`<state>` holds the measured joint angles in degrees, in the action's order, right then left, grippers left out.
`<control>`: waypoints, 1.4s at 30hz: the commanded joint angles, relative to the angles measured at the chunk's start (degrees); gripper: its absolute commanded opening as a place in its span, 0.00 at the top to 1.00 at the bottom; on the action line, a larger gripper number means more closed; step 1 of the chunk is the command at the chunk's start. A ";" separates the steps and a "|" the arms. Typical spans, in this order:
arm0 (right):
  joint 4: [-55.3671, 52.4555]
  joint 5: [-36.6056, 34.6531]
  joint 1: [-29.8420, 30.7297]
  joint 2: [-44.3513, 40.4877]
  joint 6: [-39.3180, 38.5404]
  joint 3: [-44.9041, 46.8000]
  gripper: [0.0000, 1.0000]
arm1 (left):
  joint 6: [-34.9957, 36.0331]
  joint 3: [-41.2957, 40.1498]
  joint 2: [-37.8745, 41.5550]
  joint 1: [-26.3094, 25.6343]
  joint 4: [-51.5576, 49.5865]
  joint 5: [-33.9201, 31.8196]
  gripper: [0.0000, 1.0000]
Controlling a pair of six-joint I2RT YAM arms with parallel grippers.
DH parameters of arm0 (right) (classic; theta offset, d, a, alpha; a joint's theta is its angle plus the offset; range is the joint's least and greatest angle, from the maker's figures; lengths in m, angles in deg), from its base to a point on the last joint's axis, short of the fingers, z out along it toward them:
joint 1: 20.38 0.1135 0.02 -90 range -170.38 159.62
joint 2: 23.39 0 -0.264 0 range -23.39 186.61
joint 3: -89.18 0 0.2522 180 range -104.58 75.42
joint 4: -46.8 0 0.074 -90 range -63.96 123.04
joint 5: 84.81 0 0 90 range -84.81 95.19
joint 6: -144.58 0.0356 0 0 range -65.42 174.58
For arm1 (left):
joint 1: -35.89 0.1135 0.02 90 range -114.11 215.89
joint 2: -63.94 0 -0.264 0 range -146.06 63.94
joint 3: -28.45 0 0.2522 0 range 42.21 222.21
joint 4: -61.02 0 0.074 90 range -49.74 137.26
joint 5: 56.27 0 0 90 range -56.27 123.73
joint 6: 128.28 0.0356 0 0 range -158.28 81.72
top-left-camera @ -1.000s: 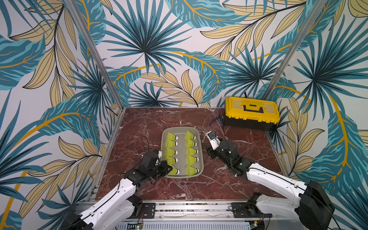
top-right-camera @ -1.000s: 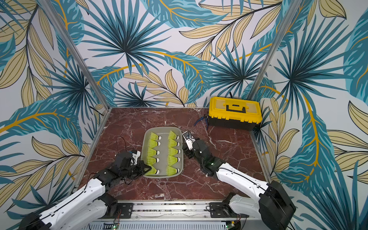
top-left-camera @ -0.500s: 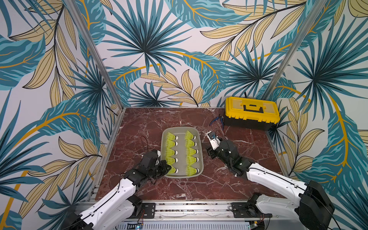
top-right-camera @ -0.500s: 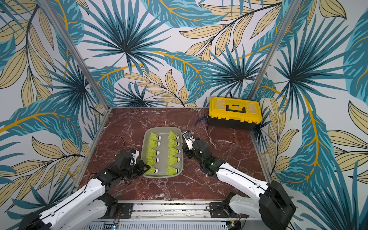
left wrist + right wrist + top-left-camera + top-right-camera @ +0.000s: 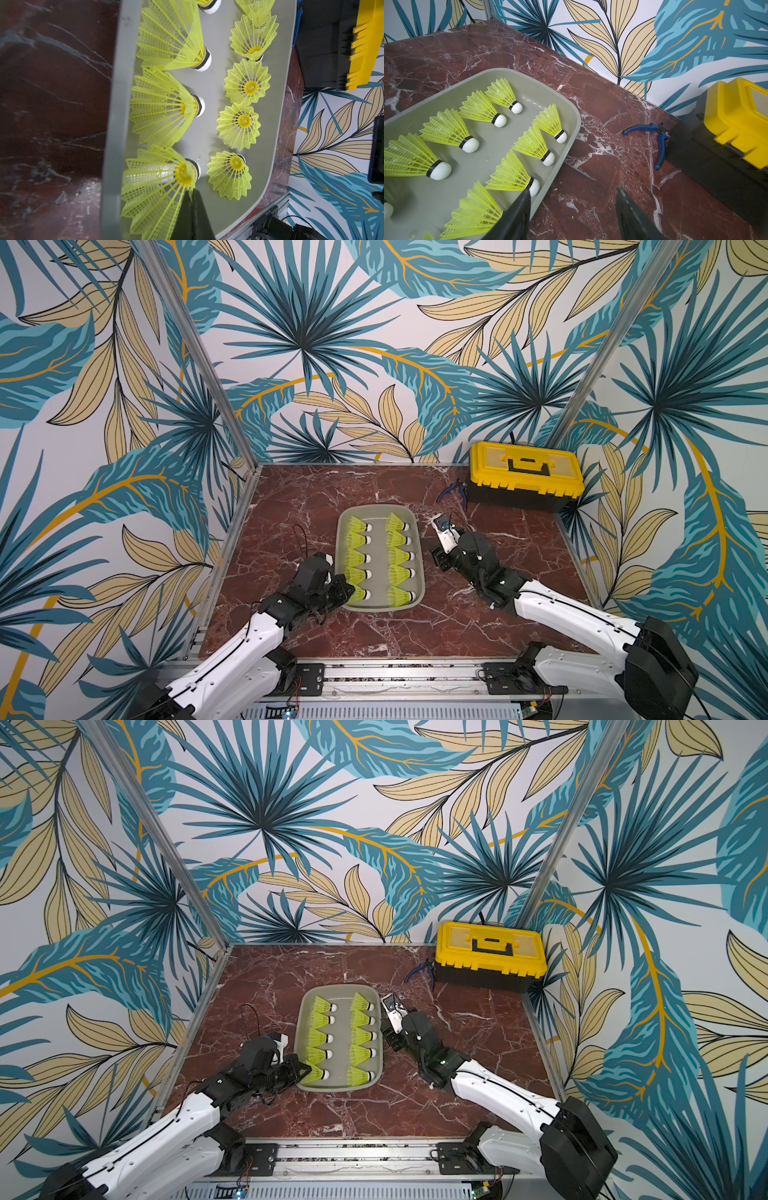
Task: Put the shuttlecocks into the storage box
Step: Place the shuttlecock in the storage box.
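Note:
The grey-beige storage box (image 5: 377,560) lies mid-table, and several neon yellow-green shuttlecocks (image 5: 395,545) lie in it in two rows, white tips to the right. At the box's near left corner my left gripper (image 5: 347,593) is shut on the skirt edge of the nearest shuttlecock (image 5: 158,182), which rests on the box floor; the left wrist view shows the left gripper (image 5: 192,191) pinching a strip of yellow mesh. Beside the box's right rim (image 5: 571,133) my right gripper (image 5: 572,191) stands open above bare marble, holding nothing. Both top views show the same layout, with the right gripper (image 5: 390,1038) close to the box (image 5: 338,1040).
A yellow-lidded black toolbox (image 5: 525,477) stands at the back right corner, with blue-handled pliers (image 5: 658,137) lying just left of it. Patterned walls and metal posts enclose the red marble table (image 5: 299,506) on three sides.

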<state>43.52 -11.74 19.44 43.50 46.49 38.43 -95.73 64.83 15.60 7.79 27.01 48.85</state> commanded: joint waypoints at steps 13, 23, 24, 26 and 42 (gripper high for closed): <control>0.23 -1.79 0.10 0.00 0.80 1.84 0.35 | 0.75 -0.56 0.46 -0.21 -1.96 -2.38 0.78; 0.59 -3.09 0.09 -1.28 1.04 2.53 0.35 | 3.35 3.04 1.05 -0.22 -5.17 -3.38 0.62; 0.75 -3.32 0.13 -1.46 1.06 2.70 0.35 | 3.90 3.82 1.25 -0.22 -5.97 -3.94 0.61; 1.41 -3.95 0.13 -1.91 1.71 3.13 0.35 | 5.65 5.48 1.86 -0.26 -6.95 -4.47 0.56; -0.06 -25.79 -0.50 -4.86 11.65 4.39 0.28 | 24.31 14.83 4.04 0.06 -4.87 -29.64 0.38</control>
<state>44.49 -31.11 19.33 39.68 55.14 41.69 -77.41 77.28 19.01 7.79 20.73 28.37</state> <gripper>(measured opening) 0.714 0.612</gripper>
